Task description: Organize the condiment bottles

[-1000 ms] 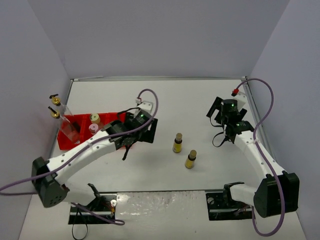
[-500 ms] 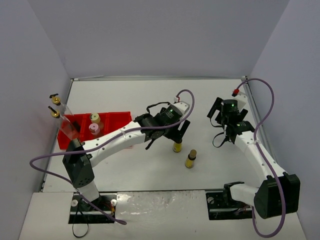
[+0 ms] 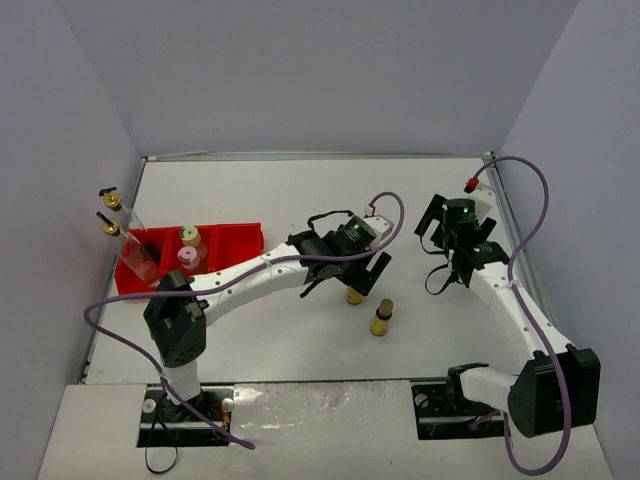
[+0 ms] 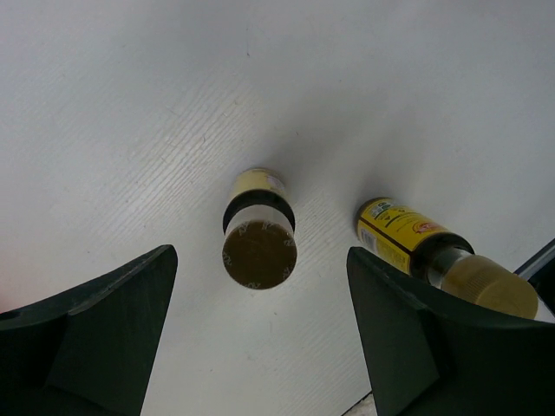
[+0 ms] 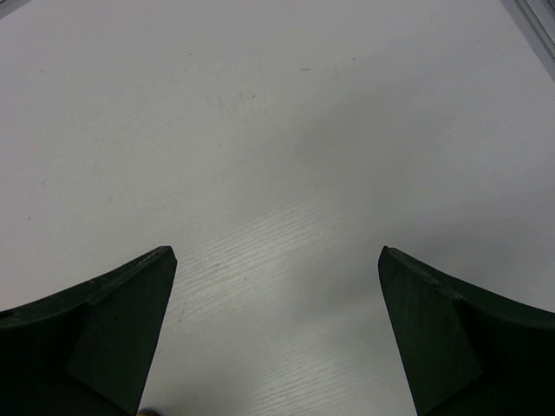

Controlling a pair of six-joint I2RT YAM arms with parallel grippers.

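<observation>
Brown-capped yellow bottle (image 4: 258, 247), small, round, glossy: upright on the matte white table (image 4: 130, 104), between my left gripper (image 4: 259, 260) jaws, which stand wide and hold nothing, hovering squarely above it, presumably to drop and pinch. The twin bottle (image 4: 408, 238) stands near. Red plastic tray (image 3: 240, 237), well apart, holds the squat beige pair (image 3: 187, 247) and the tall glass pair (image 3: 135, 250). Right gripper (image 5: 276, 260): spread, empty.

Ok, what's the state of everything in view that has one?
Left jaws, open, lined up over one tiny bottle, not gripping.
Right jaws, open, empty.
Tiny bottle under the left jaws, upright, capped, on the table.
Other tiny bottle, upright, capped, on the table.
Squat bottles, upright, capped, in the red tray.
Tall glass bottles, standing at the tray's left end.
</observation>
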